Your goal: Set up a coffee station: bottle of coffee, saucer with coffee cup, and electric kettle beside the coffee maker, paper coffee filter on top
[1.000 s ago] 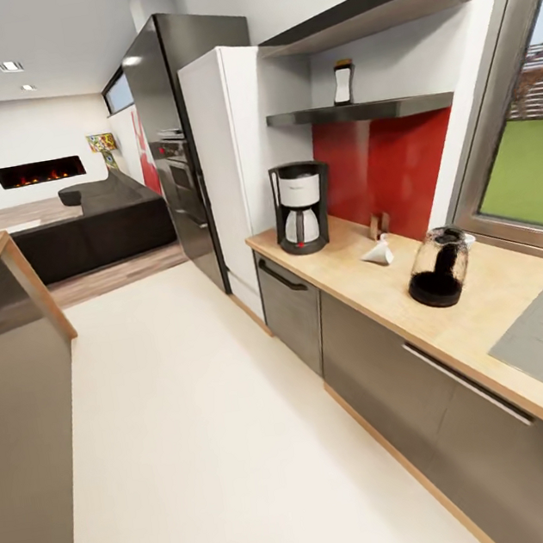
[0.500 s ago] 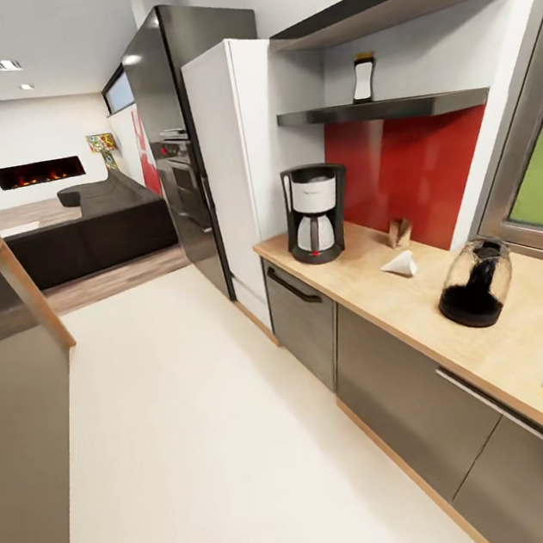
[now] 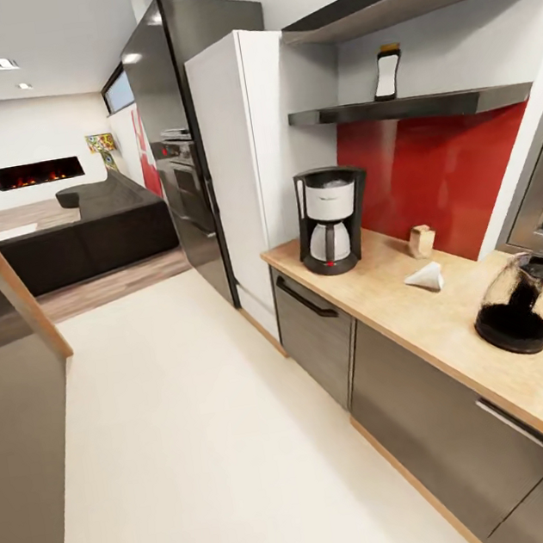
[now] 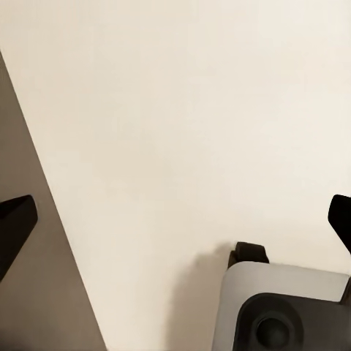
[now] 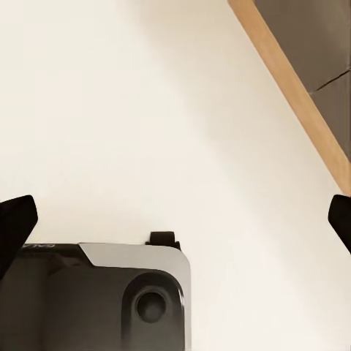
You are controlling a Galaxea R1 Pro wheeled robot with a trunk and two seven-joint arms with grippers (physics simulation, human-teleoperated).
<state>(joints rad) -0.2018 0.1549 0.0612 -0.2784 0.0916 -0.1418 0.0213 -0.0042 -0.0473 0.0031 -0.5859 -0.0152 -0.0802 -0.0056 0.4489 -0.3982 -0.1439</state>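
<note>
Wood-grain kitchen countertop (image 3: 399, 309) w/ coffee maker (image 3: 330, 220), cream floor (image 3: 181, 424) (both tools spread wide)

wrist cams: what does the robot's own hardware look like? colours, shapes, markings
In the left wrist view, the left tool shows two black, pointed fingertips at the picture's edges. Between them sits a light grey rounded housing with a dark grey inset and a round dark port. In the right wrist view, the right tool looks alike: black fingertips and a grey-and-dark housing with faint lettering, too small to read.
</note>
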